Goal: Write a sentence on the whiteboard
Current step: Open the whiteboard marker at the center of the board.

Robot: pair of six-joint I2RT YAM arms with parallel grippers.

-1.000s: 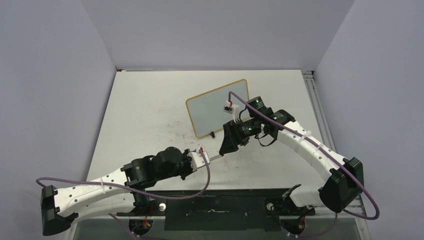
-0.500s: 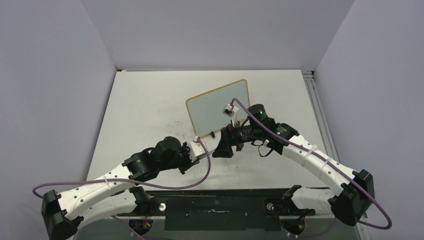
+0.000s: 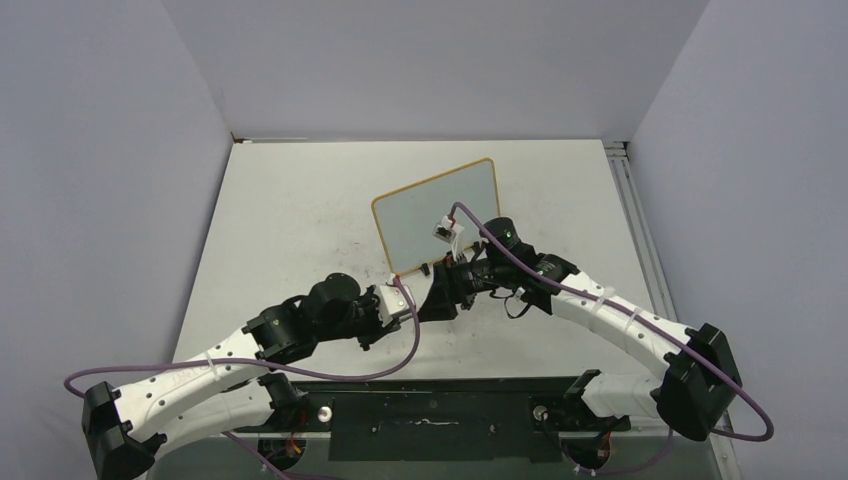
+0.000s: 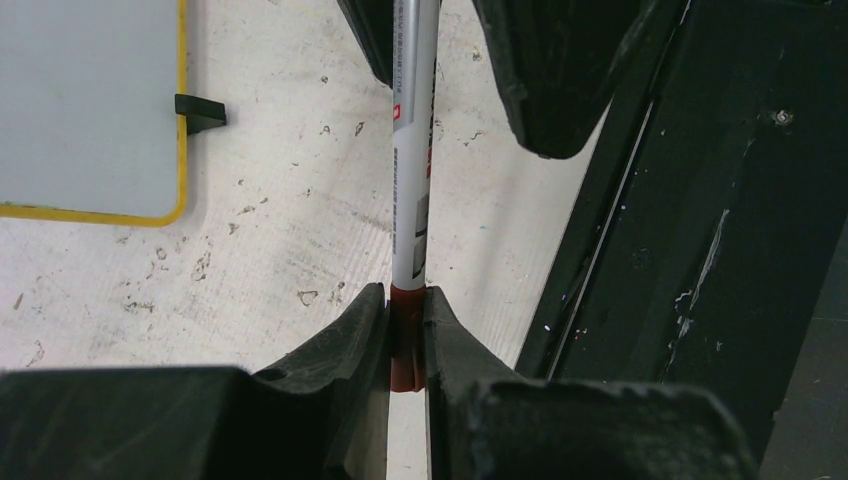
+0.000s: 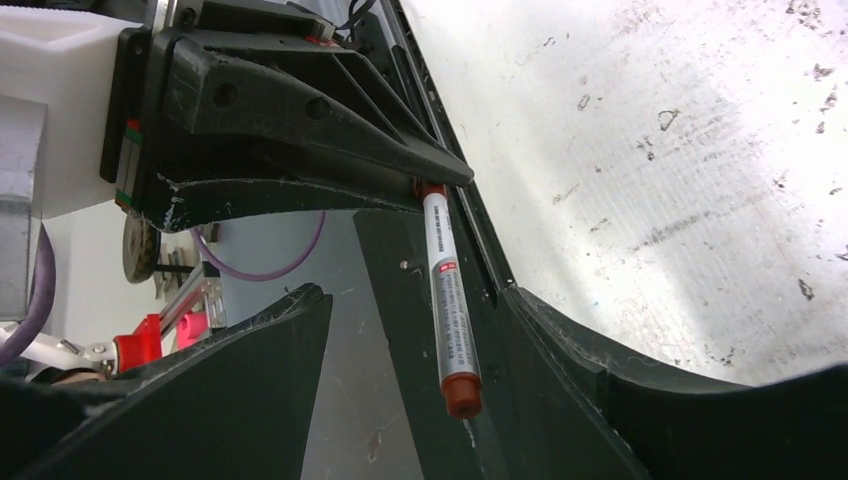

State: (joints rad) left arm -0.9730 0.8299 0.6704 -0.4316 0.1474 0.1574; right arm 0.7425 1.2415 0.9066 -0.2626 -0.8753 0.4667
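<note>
Looking at your left gripper (image 4: 405,310), it's pinched tight on one red end of the silver-barrelled marker pen (image 4: 413,150). The pen pokes straight out toward 12 o'clock in the left wrist view. Your right gripper (image 5: 410,295) has its fingers spread wide on either side of the pen's other red end. From the right wrist view it doesn't look like either finger is touching the barrel. The small glossy white whiteboard with the thin yellow frame (image 3: 415,220) sits on the scuffed matte white tabletop (image 3: 290,220), near both grippers at roughly 12 o'clock from them in the top view. In the left wrist view its corner shows at 10 o'clock, with a little black foot (image 4: 200,112) sticking out past the frame.
</note>
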